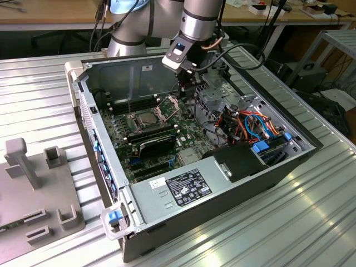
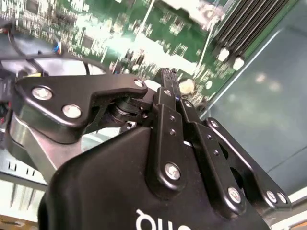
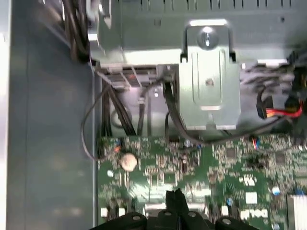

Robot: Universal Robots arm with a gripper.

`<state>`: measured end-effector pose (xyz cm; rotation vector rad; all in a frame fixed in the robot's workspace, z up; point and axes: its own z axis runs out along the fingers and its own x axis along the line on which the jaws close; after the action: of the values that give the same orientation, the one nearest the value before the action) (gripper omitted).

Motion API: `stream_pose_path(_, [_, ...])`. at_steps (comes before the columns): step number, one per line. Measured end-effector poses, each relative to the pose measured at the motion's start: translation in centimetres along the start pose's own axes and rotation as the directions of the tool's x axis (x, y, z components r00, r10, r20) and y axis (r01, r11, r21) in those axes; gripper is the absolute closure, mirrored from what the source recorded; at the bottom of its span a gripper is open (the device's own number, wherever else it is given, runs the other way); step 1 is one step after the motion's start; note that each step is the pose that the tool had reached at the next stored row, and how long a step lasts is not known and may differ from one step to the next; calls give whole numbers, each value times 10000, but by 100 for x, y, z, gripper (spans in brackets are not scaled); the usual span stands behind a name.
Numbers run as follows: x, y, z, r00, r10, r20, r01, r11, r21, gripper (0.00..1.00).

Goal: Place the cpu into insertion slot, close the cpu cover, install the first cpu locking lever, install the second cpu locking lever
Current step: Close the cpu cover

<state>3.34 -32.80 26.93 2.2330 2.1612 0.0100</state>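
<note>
In the exterior view the cpu [image 1: 146, 118] lies flat in the insertion slot [image 1: 135, 124] on the green motherboard inside the open computer case. The cpu cover [image 1: 167, 107] stands tilted up beside it, toward the exterior view's right. My black gripper [image 1: 186, 88] hangs just above and behind the raised cover. Both wrist views show its fingertips [image 2: 169, 79] pressed together over the board, the gripper [image 3: 175, 195] shut with nothing visible between them. I cannot clearly make out a locking lever beside the cover.
The case walls [image 1: 133, 69] ring the motherboard. A grey drive cage [image 3: 209, 81] and bundles of black cables [image 3: 115, 112] sit close to the gripper. A coin battery [image 3: 128, 161] lies on the board, and long memory slots [image 2: 249, 21] run beside it. A grey fixture block [image 1: 33, 183] stands outside the case.
</note>
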Motion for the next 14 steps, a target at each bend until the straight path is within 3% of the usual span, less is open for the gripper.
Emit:
stream_pose_path(2, [3,31,33,10000,1,-2,-1,10000,0,89])
stream_pose_path(10, [13,28,204,10000,0,-1,0,10000,1,89])
stream_pose_path(14, [22,-28,263,10000,1,1,-1,10000,1,89])
